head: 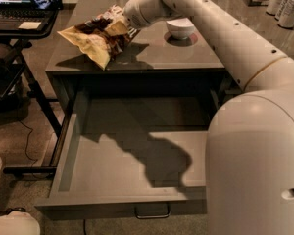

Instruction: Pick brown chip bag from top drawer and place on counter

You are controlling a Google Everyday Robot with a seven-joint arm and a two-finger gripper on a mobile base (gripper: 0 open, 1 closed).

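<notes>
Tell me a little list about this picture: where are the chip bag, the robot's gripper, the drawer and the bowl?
brown chip bag: out of the drawer, at the counter's front left
gripper: at the bag's right end, above the counter
top drawer: pulled open, only the arm's shadow on its floor
white bowl: on the counter, right of the bag

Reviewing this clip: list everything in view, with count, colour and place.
brown chip bag: one, brown and pale yellow, lying on the counter's left part
counter: one, glossy grey-brown, behind the drawer
top drawer: one, grey, pulled open, metal handle in front
bowl: one, white, on the counter right of the bag
laptop: one, dark, upper left
containers: at least two, pale, upper right
arm: one, cream-white, reaching from the right
gripper: one, at the bag's upper right edge
</notes>
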